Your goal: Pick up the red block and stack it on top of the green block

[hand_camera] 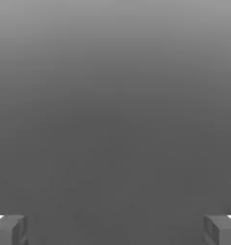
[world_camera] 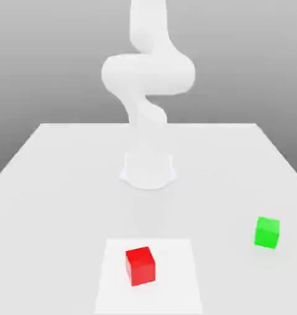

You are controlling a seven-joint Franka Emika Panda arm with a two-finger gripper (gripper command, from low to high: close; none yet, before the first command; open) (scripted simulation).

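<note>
While my gripper (hand_camera: 115, 230) stands wide apart, the red block waits.
I judge the red block (world_camera: 140, 267) lies out ahead of my base, nearer than the green block (world_camera: 267, 232) to my midline.

In the exterior view, the red block (world_camera: 140, 266) sits on the white square (world_camera: 175, 283) with bare surface all round it, so a gripper could pass on any side. The green block (world_camera: 267, 233) lies well apart, toward the exterior view's right, also with open table (world_camera: 71, 203) around it. Nothing stands between the two blocks. The arm's base (world_camera: 148, 171) is the one tall obstacle, behind both; pale on pale, its outline is hard to judge exactly.
</note>
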